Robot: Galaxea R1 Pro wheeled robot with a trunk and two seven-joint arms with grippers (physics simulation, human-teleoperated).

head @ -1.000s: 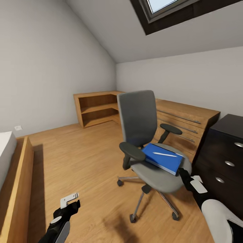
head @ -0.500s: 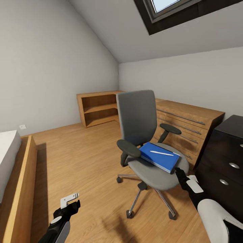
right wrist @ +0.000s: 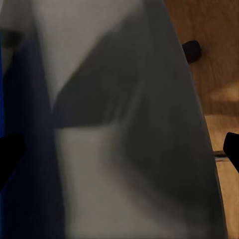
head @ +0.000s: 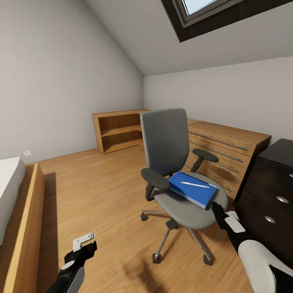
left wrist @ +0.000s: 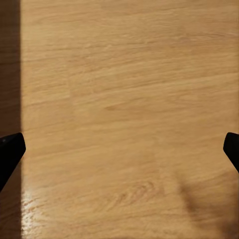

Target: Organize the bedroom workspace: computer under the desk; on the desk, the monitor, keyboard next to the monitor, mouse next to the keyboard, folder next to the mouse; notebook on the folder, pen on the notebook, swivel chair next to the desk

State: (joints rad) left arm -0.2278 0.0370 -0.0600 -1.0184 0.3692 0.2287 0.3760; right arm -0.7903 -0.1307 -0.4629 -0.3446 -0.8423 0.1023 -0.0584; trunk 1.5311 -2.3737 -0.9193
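The swivel chair (head: 167, 142), grey with black armrests, stands mid-floor on its chrome star base. A thick blue slab (head: 193, 190) lies on its seat; I cannot tell whether it is the folder, the notebook or both stacked. The white pen (head: 195, 184) rests on top of it. My right gripper (head: 215, 209) is open at the seat's near right edge; the right wrist view has its fingertips (right wrist: 119, 149) spread over grey seat, with blue at one side. My left gripper (head: 86, 245) hangs open low over bare floor (left wrist: 119, 149). Desk, monitor, keyboard, mouse and computer are out of view.
A light-wood drawer chest (head: 228, 148) runs along the far wall behind the chair, and a dark three-drawer unit (head: 272, 191) stands at the right. An open corner shelf (head: 118, 130) sits at the back. A bed in a wooden frame (head: 24, 211) lines the left.
The head camera turned a little between one second and half a second ago, shifting the whole picture. Since then nothing has moved, and both grippers hold their places.
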